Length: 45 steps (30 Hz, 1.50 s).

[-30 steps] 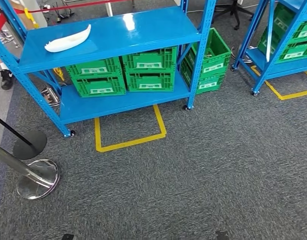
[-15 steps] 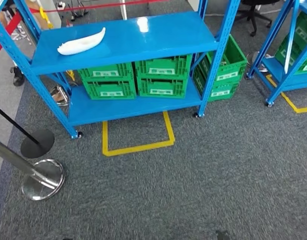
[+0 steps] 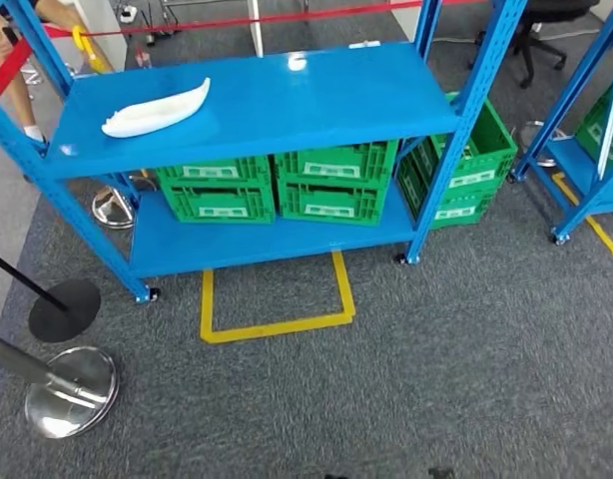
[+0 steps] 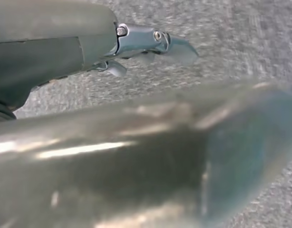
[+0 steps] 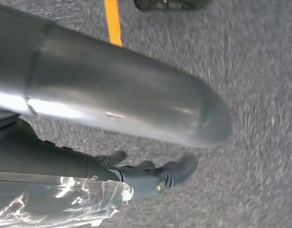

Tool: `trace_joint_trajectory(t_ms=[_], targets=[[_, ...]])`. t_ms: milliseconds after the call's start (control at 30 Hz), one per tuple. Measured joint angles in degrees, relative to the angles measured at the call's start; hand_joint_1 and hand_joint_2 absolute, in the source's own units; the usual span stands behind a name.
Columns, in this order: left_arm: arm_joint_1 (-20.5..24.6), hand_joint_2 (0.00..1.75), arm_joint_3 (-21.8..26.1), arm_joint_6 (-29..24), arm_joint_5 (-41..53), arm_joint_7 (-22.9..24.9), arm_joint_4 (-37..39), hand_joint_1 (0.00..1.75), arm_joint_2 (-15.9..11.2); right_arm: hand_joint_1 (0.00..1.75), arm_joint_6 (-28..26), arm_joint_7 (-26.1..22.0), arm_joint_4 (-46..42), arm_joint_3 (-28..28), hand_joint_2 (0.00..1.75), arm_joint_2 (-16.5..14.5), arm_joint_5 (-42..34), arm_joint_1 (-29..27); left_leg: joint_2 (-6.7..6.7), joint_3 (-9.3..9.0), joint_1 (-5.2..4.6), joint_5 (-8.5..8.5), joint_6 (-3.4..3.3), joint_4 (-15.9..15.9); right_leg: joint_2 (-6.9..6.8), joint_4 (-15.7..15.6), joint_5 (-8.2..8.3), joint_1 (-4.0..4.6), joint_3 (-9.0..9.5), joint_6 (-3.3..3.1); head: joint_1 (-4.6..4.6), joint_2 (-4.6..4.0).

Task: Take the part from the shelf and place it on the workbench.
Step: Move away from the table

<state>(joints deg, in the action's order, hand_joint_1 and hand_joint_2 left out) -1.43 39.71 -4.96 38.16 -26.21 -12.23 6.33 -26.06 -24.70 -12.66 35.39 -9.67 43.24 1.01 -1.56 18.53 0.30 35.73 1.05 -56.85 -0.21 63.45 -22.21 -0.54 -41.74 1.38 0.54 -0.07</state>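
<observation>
On the top shelf point(image 3: 304, 95) lies the white part point(image 3: 156, 108), untouched. Approach is the step; next comes a reach. Both robot hands hang, seemingly holding nothing, though their closure I cannot tell.

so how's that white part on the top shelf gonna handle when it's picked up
The white part looks like a thin moulded shell, so probably stiff and light. It is long, curved and tapered, so it may rock or pivot if gripped off-centre. Its smooth surface on the glossy shelf suggests it slides easily.

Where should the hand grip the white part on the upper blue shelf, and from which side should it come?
Probably around the middle of the white part, from above on the shelf's open front side. It lies flat, long and slim with tapered ends, near the shelf's left end, nothing beside it.
</observation>
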Motion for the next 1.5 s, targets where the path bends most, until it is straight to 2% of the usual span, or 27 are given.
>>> trace_joint_trajectory(t_ms=[67,100,133,167,200,233,267,300,367,400,433,500,567,600,667,833,1000,1067,1167,1200,1233,1300,1333,1400,1433,1467,1500], targets=[[0.82,0.0,0.05,-0.41,0.07,-0.05,-0.01,0.0,0.16,0.0,-0.11,-0.08,-0.14,0.04,0.0,0.1,0.14,0.45,0.41,4.08,0.04,-3.06,0.77,-6.48,-0.02,-1.53,-0.72,-0.27,1.68,-0.64,0.0,0.02],[0.98,0.0,0.07,-0.63,0.11,-0.06,-0.01,0.0,0.24,0.0,-0.16,-0.09,-0.17,0.05,0.0,0.14,0.23,0.54,0.62,6.79,0.11,-3.31,1.1,-10.3,-0.03,-2.53,-1.12,-0.43,2.92,-0.77,-0.05,0.02],[0.91,0.0,0.1,-0.81,0.14,-0.07,-0.01,0.0,0.32,0.0,-0.19,-0.09,-0.17,0.06,0.0,0.15,0.32,0.54,0.77,9.32,0.2,-2.08,1.34,-13.2,-0.01,-3.38,-1.57,-0.51,4.27,-0.84,-0.14,0.02],[0.76,0.0,0.14,-0.99,0.17,-0.06,-0.01,0.0,0.33,0.0,-0.19,-0.05,-0.17,0.06,0.0,0.15,0.39,0.48,0.81,11.37,0.31,0.23,1.53,-14.76,0.05,-4.06,-2.07,-0.61,5.57,-0.8,-0.12,0.02],[0.59,0.0,0.17,-1.15,0.2,-0.05,-0.01,0.0,0.33,0.0,-0.19,-0.02,-0.17,0.07,0.0,0.14,0.45,0.38,0.82,13.05,0.38,2.57,1.66,-15.26,0.1,-4.52,-2.63,-0.74,6.78,-0.73,-0.18,0.02],[0.5,0.0,0.19,-1.27,0.23,-0.04,-0.01,0.0,0.33,0.0,-0.19,0.01,-0.17,0.07,0.0,0.14,0.49,0.31,0.83,14.3,0.45,3.84,1.75,-14.76,0.17,-4.77,-3.19,-0.92,7.84,-0.65,-0.21,0.02],[0.46,0.0,0.2,-1.34,0.27,-0.04,-0.01,0.0,0.33,0.0,-0.19,0.03,-0.17,0.08,0.0,0.14,0.52,0.28,0.85,15.07,0.55,3.17,1.84,-13.2,0.24,-4.88,-3.77,-1.12,8.73,-0.52,-0.23,0.02],[0.46,0.0,0.23,-1.39,0.33,-0.04,-0.01,0.0,0.32,0.0,-0.19,0.02,-0.17,0.08,0.0,0.14,0.55,0.31,0.9,15.45,0.67,0.57,1.93,-10.66,0.3,-4.91,-4.34,-1.34,9.53,-0.3,-0.25,0.02],[0.39,0.0,0.29,-1.41,0.46,-0.01,0.03,0.0,0.37,0.0,-0.22,0.02,-0.17,0.08,0.0,0.14,0.65,0.38,1.31,15.68,1.01,-7.17,2.12,-4.13,0.5,-4.75,-5.37,-1.55,10.36,0.42,-0.51,0.02],[0.36,0.0,0.33,-1.43,0.55,0.06,0.05,0.0,0.39,0.0,-0.28,0.04,-0.17,0.08,0.0,0.13,0.72,0.4,1.51,15.85,1.08,-9.81,2.04,-1.95,0.6,-4.63,-5.89,-1.55,10.61,0.94,-0.66,0.02],[0.3,0.0,0.35,-1.44,0.62,0.12,0.07,0.0,0.44,0.0,-0.34,0.08,-0.17,0.08,0.0,0.14,0.81,0.38,1.64,16.04,1.17,-11.26,1.85,-0.71,0.64,-4.51,-6.43,-1.48,10.65,1.41,-0.8,0.02],[0.27,0.0,0.39,-1.46,0.76,0.18,0.09,0.0,0.55,0.0,-0.45,0.15,-0.17,0.08,0.0,0.16,1.04,0.37,1.5,16.08,1.19,-11.52,1.61,-0.49,0.53,-4.6,-7.2,-1.36,10.98,0.77,-0.68,0.02],[0.38,0.0,0.39,-1.45,0.84,0.15,0.09,0.0,0.57,0.0,-0.49,0.2,-0.17,0.08,0.0,0.18,1.27,0.52,1.31,15.92,1.15,-11.52,1.51,-0.42,0.36,-5.04,-7.22,-1.28,11.34,-0.67,-0.42,0.02],[0.47,0.0,0.4,-1.46,0.86,0.14,0.08,0.0,0.5,0.0,-0.5,0.21,-0.17,0.07,0.0,0.16,1.36,0.66,1.24,15.83,1.04,-11.38,1.29,-0.44,0.29,-5.41,-7.05,-1.28,11.62,-0.8,-0.33,0.02],[0.56,0.0,0.41,-1.46,0.89,0.14,0.08,0.0,0.43,0.0,-0.5,0.25,-0.17,0.04,0.0,0.12,1.46,0.85,1.2,15.63,0.83,-11.05,0.78,-0.48,0.22,-6.32,-6.93,-1.4,12.33,-0.04,-0.28,0.02],[0.64,0.0,0.42,-1.45,1.08,0.14,0.08,0.0,0.39,0.0,-0.46,0.36,-0.17,0.04,0.0,0.1,1.55,0.9,1.2,15.32,0.46,-10.51,-0.06,-0.6,0.22,-7.82,-6.83,-1.88,13.89,3.07,-0.31,0.02],[0.69,0.0,0.53,-1.41,1.19,0.13,0.08,0.0,0.33,0.0,-0.45,0.36,-0.17,0.02,0.0,0.06,1.78,1.01,1.05,14.63,0.24,-10.3,-1.34,0.01,0.09,-8.22,-7.19,-2.32,14.34,4.49,-0.27,0.02],[0.73,0.0,0.58,-1.39,1.22,0.12,0.08,0.0,0.32,0.0,-0.46,0.36,-0.17,0.02,0.0,0.03,1.86,1.11,0.82,13.98,0.45,-10.51,-1.92,0.75,0.03,-4.36,-9.32,-2.12,12.5,4.28,-0.03,0.02],[0.76,0.0,0.72,-1.33,1.26,0.12,0.08,0.0,0.37,0.0,-0.48,0.39,-0.17,0.02,0.0,0.03,1.88,1.05,0.11,13.64,0.21,-10.4,-2.2,0.84,0.12,8.11,-14.04,-1.59,5.74,3.59,0.13,0.02],[0.75,0.0,0.79,-1.29,1.27,0.12,0.08,0.0,0.39,0.0,-0.47,0.41,-0.17,0.02,0.0,0.03,1.89,0.97,-0.37,13.52,0.13,-10.35,-2.18,0.83,0.14,10.18,-14.02,-1.46,4.3,3.39,0.11,0.02],[0.74,0.0,0.87,-1.25,1.27,0.13,0.08,0.0,0.4,0.0,-0.48,0.43,-0.17,0.02,0.0,0.03,1.91,0.91,-0.96,13.35,0.12,-10.28,-2.08,0.8,0.22,9.74,-12.71,-1.38,4.06,3.21,0.11,0.02],[0.75,0.0,1.01,-1.2,1.28,0.12,0.08,0.0,0.44,0.0,-0.48,0.44,-0.17,0.02,0.0,0.03,1.93,0.89,-2.35,12.9,0.28,-10.01,-1.59,0.65,1.35,2.93,-8.03,-1.45,6.71,2.93,0.13,0.02],[0.8,0.0,1.05,-1.2,1.29,0.12,0.08,0.0,0.44,0.0,-0.49,0.45,-0.17,0.02,0.0,0.03,1.95,0.9,-2.99,12.83,0.29,-9.82,-1.19,0.44,2.78,-0.86,-6.57,-1.6,8.39,2.87,0.16,0.02],[0.89,0.0,1.12,-1.19,1.32,0.13,0.08,0.0,0.41,0.0,-0.5,0.49,-0.16,0.01,0.0,0.03,1.97,0.94,-4.16,13.05,0.38,-9.75,-0.3,0.19,4.81,-4.56,-5.9,-1.72,10.3,2.51,0.09,0.02],[0.88,0.0,1.16,-1.19,1.33,0.13,0.08,0.0,0.39,0.0,-0.5,0.51,-0.15,0.01,0.0,0.03,1.98,0.95,-4.74,13.27,0.49,-9.92,0.17,0.23,4.99,-4.69,-6.2,-1.6,10.5,2.16,0.03,0.02],[0.8,0.0,1.22,-1.19,1.34,0.13,0.08,0.0,0.37,0.0,-0.5,0.53,-0.15,0.01,0.0,0.03,1.98,0.96,-5.27,13.42,0.68,-10.11,0.59,0.39,4.36,-4.6,-6.09,-1.49,10.57,1.66,-0.02,0.02],[0.7,0.0,1.28,-1.19,1.35,0.13,0.08,0.0,0.37,0.0,-0.5,0.53,-0.16,0.01,0.0,0.03,1.99,0.97,-4.94,13.57,0.78,-10.13,0.95,0.34,3.76,-4.61,-5.98,-1.42,10.62,1.18,-0.04,0.02]])
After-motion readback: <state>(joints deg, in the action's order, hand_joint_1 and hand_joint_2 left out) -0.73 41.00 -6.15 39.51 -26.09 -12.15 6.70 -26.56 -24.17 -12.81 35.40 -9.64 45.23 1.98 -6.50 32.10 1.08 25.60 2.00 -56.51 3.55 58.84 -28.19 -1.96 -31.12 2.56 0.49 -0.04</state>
